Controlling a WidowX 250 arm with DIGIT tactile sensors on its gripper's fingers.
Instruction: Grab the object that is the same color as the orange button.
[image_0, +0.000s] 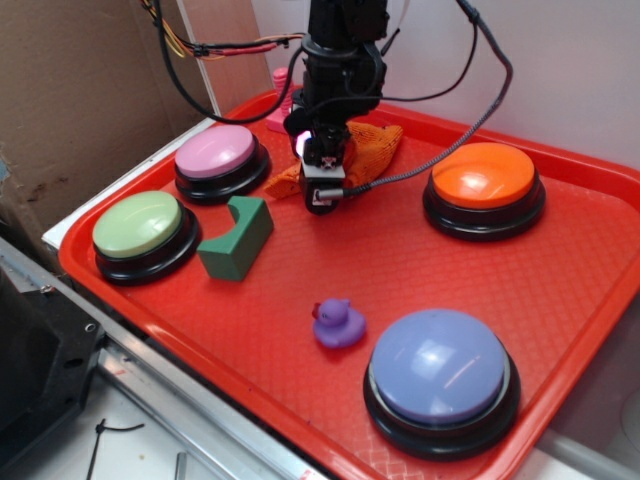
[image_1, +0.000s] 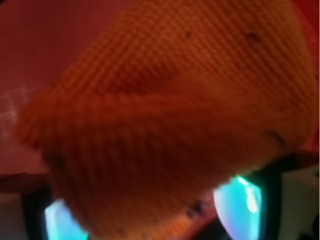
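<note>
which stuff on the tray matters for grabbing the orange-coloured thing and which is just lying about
Job: orange knitted cloth, orange button, gripper.
Lying about: pink button, green button, purple-blue button, green block, purple duck.

1. The exterior camera is looking down at an angle from the near side, well back, taking in the whole red tray (image_0: 560, 300) with the arm at the far middle.
2. The wrist camera is sitting on the arm, facing down along the pincer (image_1: 155, 220), so near the orange cloth (image_1: 170, 115) that the picture is blurring.
3. Both views are sharing that cloth (image_0: 370, 150) and a strip of tray (image_1: 30, 60) beside it.
</note>
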